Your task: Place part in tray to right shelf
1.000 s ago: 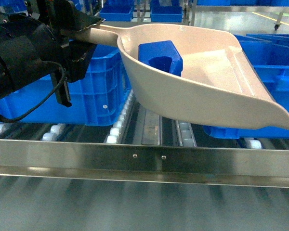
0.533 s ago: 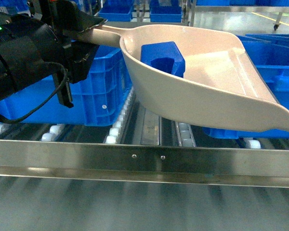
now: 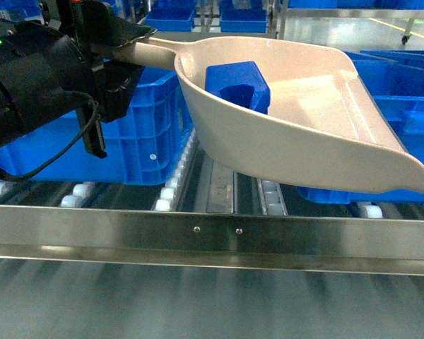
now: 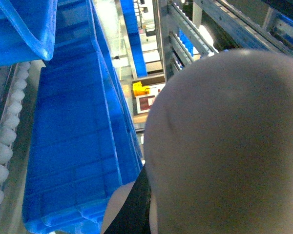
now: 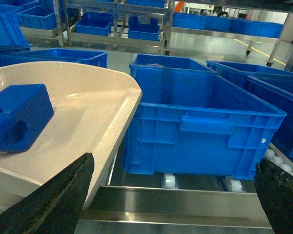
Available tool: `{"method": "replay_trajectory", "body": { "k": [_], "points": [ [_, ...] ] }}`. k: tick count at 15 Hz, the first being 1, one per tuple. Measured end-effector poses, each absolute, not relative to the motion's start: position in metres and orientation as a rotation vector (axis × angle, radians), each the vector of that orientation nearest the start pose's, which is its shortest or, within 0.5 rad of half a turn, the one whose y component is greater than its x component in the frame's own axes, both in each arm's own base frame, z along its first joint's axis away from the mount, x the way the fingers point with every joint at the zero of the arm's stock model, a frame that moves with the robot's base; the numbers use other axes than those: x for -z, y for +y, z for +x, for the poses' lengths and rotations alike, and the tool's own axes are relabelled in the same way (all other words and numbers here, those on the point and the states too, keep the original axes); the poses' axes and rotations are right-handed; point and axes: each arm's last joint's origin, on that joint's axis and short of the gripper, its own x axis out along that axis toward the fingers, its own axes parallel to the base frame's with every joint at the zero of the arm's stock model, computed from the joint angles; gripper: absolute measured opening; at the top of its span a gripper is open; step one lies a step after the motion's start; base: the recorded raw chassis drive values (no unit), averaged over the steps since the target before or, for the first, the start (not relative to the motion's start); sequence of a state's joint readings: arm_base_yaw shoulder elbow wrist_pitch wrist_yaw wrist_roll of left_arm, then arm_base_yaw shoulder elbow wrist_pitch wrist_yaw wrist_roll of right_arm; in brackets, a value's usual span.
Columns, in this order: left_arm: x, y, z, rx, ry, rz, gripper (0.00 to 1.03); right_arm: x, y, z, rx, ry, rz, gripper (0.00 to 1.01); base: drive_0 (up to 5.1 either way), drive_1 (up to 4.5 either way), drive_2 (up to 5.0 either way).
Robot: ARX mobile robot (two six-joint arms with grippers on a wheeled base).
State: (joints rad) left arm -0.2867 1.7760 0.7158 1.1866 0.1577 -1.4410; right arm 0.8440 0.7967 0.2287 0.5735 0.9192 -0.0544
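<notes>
Nearest in the head view runs the flat steel front rail [image 3: 212, 236] of the right shelf, and just beyond it the white rollers [image 3: 171, 185] with a bare track between the crates. Held above that gap is the tray [image 3: 325, 141], its open mouth pointing right and dipping slightly; the part [image 3: 237, 86] sits inside it toward the closed back, near the handle end, leaning against the inner wall. The left gripper [image 3: 120, 44] is clamped on the tray's handle at the upper left. The right gripper [image 5: 173, 195] is spread wide, its two dark fingers framing the right wrist view with nothing between them, looking at the tray's lip and a blue crate [image 5: 200, 122] just past it. Farther back stand more crates [image 3: 244, 15] on other racks. To do this step well, I would judge that the tray should come over the open stretch of rollers or over the crate, then tilt mouth-down slowly so the part slides out rather than tumbling past the rail; the tray's lip should clear the crate wall first. Against half a second ago almost nothing differs; over the full second the tray has shifted a little to the right, carrying the part with it.
</notes>
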Motion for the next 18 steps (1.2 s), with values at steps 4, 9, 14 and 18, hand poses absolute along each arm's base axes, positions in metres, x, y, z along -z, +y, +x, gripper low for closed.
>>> {"method": "replay_trajectory", "body": {
  "k": [4,9,14,18],
  "points": [
    [-0.1897,-0.1009,0.3262,0.455,0.216,-1.422,0.16,-0.2115,0.1039,0.1232,0.075,-0.001,-0.05,0.98,0.0,0.0,0.0],
    [-0.1897,-0.1009,0.3262,0.455,0.216,-1.422,0.16,-0.2115,0.104,0.1233,0.075,-0.001,-0.05,0.98,0.0,0.0,0.0],
    [-0.1897,-0.1008,0.3263,0.455,0.215,-1.422,0.16,-0.2115,0.104,0.1233,0.075,-0.001,-0.05,0.98,0.0,0.0,0.0],
    [-0.1888,-0.1017,0.3262,0.432,0.212,-1.419,0.16,-0.2115,0.104,0.1233,0.075,-0.001,-0.05,0.98,0.0,0.0,0.0]
  ]
}}
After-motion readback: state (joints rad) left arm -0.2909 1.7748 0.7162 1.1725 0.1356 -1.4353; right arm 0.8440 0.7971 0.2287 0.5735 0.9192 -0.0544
